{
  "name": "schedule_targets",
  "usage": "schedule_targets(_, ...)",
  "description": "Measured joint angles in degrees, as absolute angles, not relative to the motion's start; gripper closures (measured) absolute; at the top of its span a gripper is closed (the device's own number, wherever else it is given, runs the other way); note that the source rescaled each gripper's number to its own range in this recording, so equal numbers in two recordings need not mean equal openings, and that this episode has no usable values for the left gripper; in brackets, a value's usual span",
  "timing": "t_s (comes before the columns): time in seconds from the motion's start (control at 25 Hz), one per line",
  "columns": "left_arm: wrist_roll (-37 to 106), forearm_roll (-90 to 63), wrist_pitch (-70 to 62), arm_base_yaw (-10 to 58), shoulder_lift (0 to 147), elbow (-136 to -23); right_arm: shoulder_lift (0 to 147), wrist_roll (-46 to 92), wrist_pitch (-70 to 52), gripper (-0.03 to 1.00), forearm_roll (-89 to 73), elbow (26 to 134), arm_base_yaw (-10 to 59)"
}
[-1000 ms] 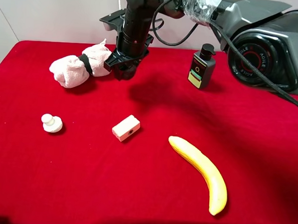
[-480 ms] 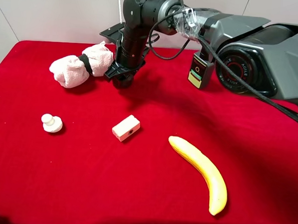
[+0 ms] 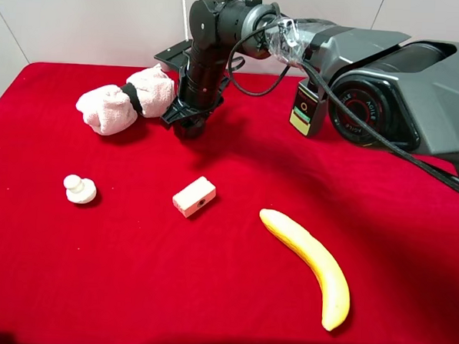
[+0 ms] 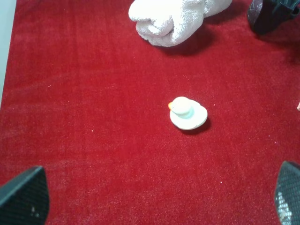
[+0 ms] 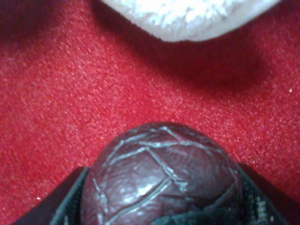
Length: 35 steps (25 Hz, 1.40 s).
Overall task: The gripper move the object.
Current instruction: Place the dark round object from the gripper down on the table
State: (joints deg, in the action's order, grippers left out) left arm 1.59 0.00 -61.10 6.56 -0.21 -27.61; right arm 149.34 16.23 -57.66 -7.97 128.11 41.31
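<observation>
From high up, the red cloth table (image 3: 410,251) has lots of open room in the middle and along the front edge. The right gripper (image 3: 189,125) reaches across to the far left part. It points down, low over the cloth, just beside a soft white towel (image 3: 110,108) rolled up with a black band (image 3: 131,97) around it. A dark bottle (image 3: 311,105) stands near the back edge, apart from that gripper. A little white toy duck, a small white block (image 3: 194,196) and a long, smooth yellow banana (image 3: 310,257) lie nearer the front, all well apart.

In the left wrist view, the left gripper (image 4: 154,201) is spread wide and holds nothing. It is over bare, fuzzy red cloth. The toy duck lies ahead of it, and the towel is farther off.

In the right wrist view, the ball (image 5: 159,173) is round, dark maroon and shiny, with wrinkly lines. The two black fingers (image 5: 65,204) squeeze it from both sides. The fluffy towel edge is close ahead, with a strip of cloth between. I cannot tell if the ball touches the cloth.
</observation>
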Motion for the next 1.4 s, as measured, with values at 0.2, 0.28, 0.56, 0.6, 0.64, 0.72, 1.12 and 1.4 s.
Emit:
schedule_targets(0.2,1.7,0.0,-61.1,6.6,-0.2,-27.6,149.4,16.2,-57.8,0.95,-8.3,128.1,41.3)
schedule_targets(0.28,1.7,0.0,-61.1,6.6,-0.2,-27.6,149.4,16.2,-57.8,0.95,-8.3,128.1,41.3)
schedule_targets(0.56,1.6,0.0,-61.1,6.6,-0.2,-27.6,149.4,18.7,-57.8,0.95,-9.2,128.1,41.3)
schedule_targets(0.6,1.6,0.0,-61.1,6.6,-0.2,-27.6,149.5,19.6,-57.8,0.95,-9.4,128.1,41.3)
schedule_targets(0.64,1.6,0.0,-61.1,6.6,-0.2,-27.6,149.5,20.7,-57.6,0.95,-9.7,128.1,41.3)
schedule_targets(0.72,1.6,0.0,-61.1,6.6,-0.2,-27.6,149.6,22.5,-57.2,0.72,-10.4,128.1,41.3)
schedule_targets(1.12,1.6,0.0,-61.1,6.6,-0.2,-27.6,149.7,25.7,-53.4,-0.03,-11.0,128.1,41.3)
schedule_targets(1.4,1.6,0.0,-61.1,6.6,-0.2,-27.6,148.9,25.9,-53.7,-0.03,-9.9,128.1,41.3)
